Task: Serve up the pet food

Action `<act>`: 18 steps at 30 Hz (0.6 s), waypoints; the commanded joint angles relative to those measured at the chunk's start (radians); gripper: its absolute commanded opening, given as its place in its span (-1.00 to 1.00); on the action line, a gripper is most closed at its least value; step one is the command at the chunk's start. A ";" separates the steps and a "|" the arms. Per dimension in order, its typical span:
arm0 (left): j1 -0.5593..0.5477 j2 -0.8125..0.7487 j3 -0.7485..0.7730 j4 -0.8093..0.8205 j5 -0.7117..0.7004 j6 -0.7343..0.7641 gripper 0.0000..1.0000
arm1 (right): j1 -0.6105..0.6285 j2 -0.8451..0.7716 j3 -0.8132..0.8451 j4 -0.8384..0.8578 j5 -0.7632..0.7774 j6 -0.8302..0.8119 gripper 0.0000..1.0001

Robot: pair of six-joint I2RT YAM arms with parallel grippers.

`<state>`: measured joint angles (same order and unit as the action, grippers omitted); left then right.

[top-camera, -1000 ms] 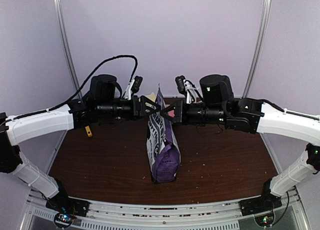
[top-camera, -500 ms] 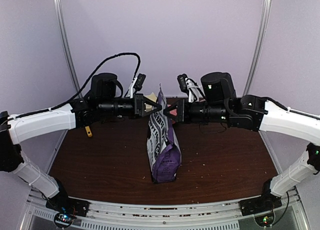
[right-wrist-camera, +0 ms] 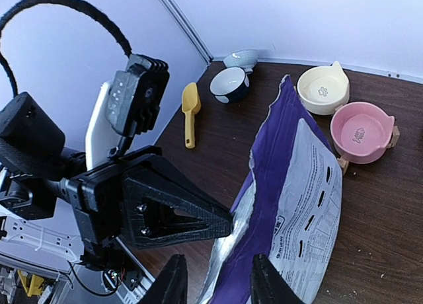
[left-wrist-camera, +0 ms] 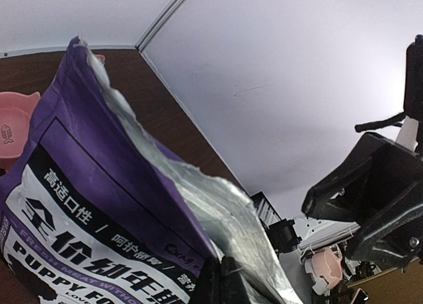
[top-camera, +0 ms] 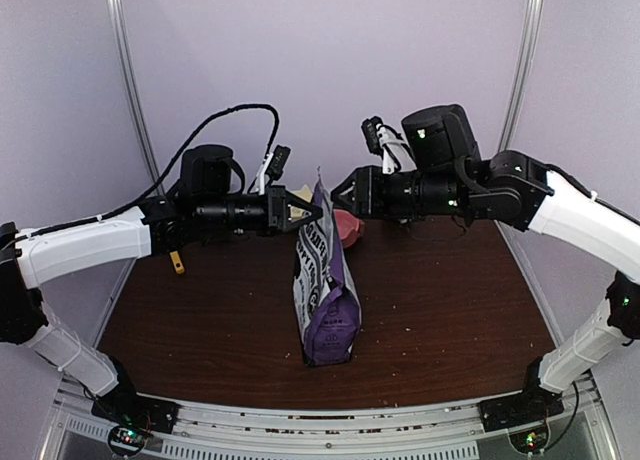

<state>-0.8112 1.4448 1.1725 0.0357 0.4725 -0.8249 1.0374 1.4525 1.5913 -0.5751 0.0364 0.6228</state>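
Note:
A tall purple bag (top-camera: pixel 327 285) marked "PUPPY FOOD" (left-wrist-camera: pixel 99 205) stands upright mid-table, its top torn open and the silver lining showing. The pet food itself is hidden inside it. My left gripper (top-camera: pixel 312 212) is shut on the bag's top edge from the left, and its fingertips (left-wrist-camera: pixel 221 281) pinch the foil lip. My right gripper (top-camera: pixel 340 190) hangs open just right of the bag's top and a little above it, touching nothing. In the right wrist view its fingers (right-wrist-camera: pixel 173 281) stand apart on either side of the bag's top edge.
Behind the bag sit a pink bowl (right-wrist-camera: pixel 362 132), a cream bowl (right-wrist-camera: pixel 322 89), a dark blue bowl (right-wrist-camera: pixel 230 84) and a pale grey bowl (right-wrist-camera: pixel 241 58). A yellow scoop (right-wrist-camera: pixel 190 112) lies at the back left. Crumbs dot the brown table (top-camera: pixel 200 320).
My left gripper closed on the bag's top edge. My right gripper let go of the bag, opened and rose up and away to the right.

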 commanded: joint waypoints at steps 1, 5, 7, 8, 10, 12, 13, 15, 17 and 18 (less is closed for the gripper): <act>-0.003 0.000 0.033 0.047 0.019 0.019 -1.00 | 0.004 0.064 0.073 -0.089 0.054 -0.017 -0.29; -0.003 0.001 0.035 0.047 0.019 0.021 -1.00 | 0.005 0.116 0.133 -0.138 0.070 -0.018 -0.32; -0.005 0.002 0.035 0.045 0.020 0.022 -1.00 | 0.005 0.138 0.156 -0.154 0.069 -0.018 -0.35; -0.005 0.002 0.035 0.044 0.020 0.023 -1.00 | 0.004 0.146 0.164 -0.158 0.069 -0.018 -0.38; -0.005 -0.001 0.036 0.041 0.018 0.025 -1.00 | 0.005 0.156 0.168 -0.165 0.070 -0.011 -0.47; -0.006 -0.002 0.038 0.031 0.010 0.032 -1.00 | 0.003 0.163 0.170 -0.182 0.088 0.009 -0.66; -0.008 -0.003 0.043 0.019 0.002 0.040 -1.00 | 0.002 0.166 0.171 -0.192 0.099 0.021 -0.77; -0.017 -0.001 0.065 -0.025 -0.021 0.072 -1.00 | -0.003 0.167 0.164 -0.201 0.106 0.047 -0.94; -0.025 0.008 0.094 -0.074 -0.039 0.101 -1.00 | -0.009 0.158 0.139 -0.175 0.089 0.064 -1.00; -0.028 0.013 0.104 -0.087 -0.040 0.106 -1.00 | -0.012 0.150 0.123 -0.156 0.074 0.071 -1.00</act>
<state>-0.8204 1.4475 1.2034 -0.0135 0.4515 -0.7879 1.0370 1.6104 1.7309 -0.7300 0.0959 0.6529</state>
